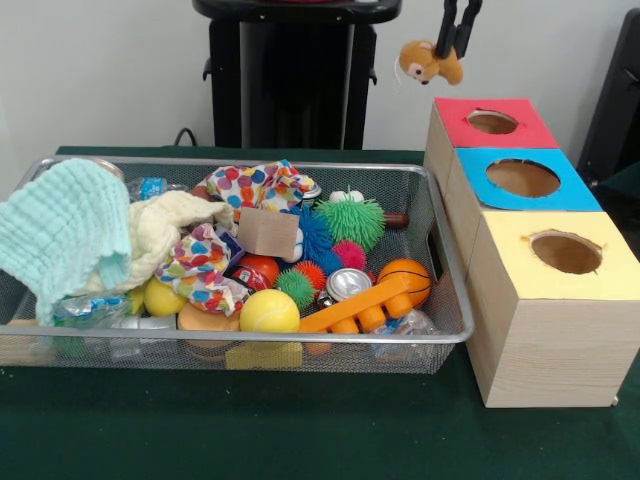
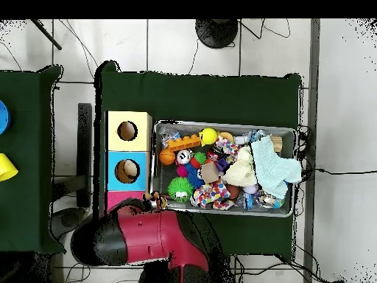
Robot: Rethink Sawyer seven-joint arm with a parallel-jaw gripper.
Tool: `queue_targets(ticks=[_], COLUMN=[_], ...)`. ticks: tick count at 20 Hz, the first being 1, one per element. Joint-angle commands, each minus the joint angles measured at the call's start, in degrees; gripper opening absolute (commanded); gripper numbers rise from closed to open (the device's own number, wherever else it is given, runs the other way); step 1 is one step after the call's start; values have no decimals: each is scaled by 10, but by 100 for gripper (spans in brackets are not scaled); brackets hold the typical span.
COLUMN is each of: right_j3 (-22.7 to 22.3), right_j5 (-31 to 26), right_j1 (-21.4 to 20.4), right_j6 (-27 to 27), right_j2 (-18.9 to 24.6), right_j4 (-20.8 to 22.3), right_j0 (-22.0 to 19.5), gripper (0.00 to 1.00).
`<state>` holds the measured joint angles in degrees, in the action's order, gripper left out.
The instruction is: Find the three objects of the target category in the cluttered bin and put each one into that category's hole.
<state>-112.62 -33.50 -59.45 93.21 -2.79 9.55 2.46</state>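
Observation:
My gripper (image 1: 450,48) hangs at the top right of the front view, shut on a tan furry plush animal (image 1: 430,63). It holds the plush in the air, above and a little left of the round hole (image 1: 492,122) in the red-topped wooden box (image 1: 520,135). In the overhead view the plush (image 2: 154,200) shows at the arm's tip by the red box (image 2: 116,199), which the arm partly covers. The wire-mesh bin (image 1: 250,163) is full of clutter. No tiger-striped plush or yellow duck shows; they are hidden or out of view.
A blue-topped box (image 1: 560,195) and a yellow-topped box (image 1: 520,270) stand in a row with the red one, right of the bin. The bin holds a mint cloth (image 1: 65,230), spiky balls (image 1: 352,222), a yellow ball (image 1: 268,312), a small basketball (image 1: 405,280) and a can (image 1: 348,284).

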Motion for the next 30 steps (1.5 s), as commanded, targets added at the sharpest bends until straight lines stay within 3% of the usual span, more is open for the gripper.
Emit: queue_targets(ticks=[1, 4, 9, 23, 30], right_j3=[-62, -85, -100, -51, -60], right_j5=[63, 77, 75, 94, 120], right_j1=[-33, -42, -36, 18, 40], right_j6=[26, 52, 49, 131, 120], right_j2=[49, 51, 76, -8, 5], right_j4=[-14, -15, -28, 14, -20], right_j0=[-45, -20, -17, 96, 82], gripper=[0, 0, 0, 0, 0])
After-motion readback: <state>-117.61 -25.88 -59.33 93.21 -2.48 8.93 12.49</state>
